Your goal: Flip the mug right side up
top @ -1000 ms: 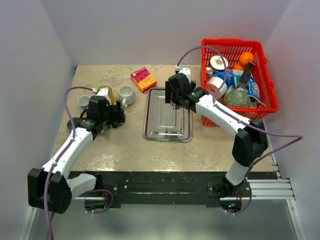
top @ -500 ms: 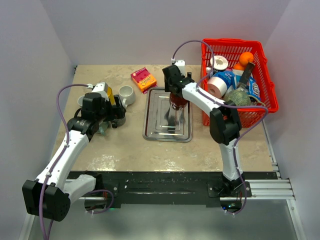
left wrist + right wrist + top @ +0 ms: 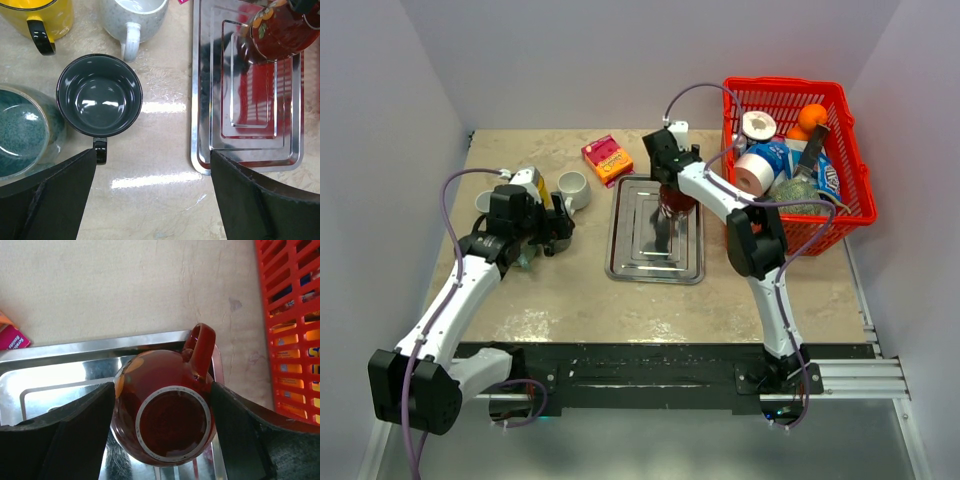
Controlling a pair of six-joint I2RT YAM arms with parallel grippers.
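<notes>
Beige counter [image 3: 570, 290]: right end effector [image 3: 161, 390] straddles upside-down red ceramic mug [image 3: 170, 427] on steel tray [image 3: 60, 349], grip unclear; left end effector [image 3: 152, 154] spread wide.

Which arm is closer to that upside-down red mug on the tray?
Right. The right gripper straddles the red mug; the left gripper hovers over a dark mug beside the tray.
</notes>
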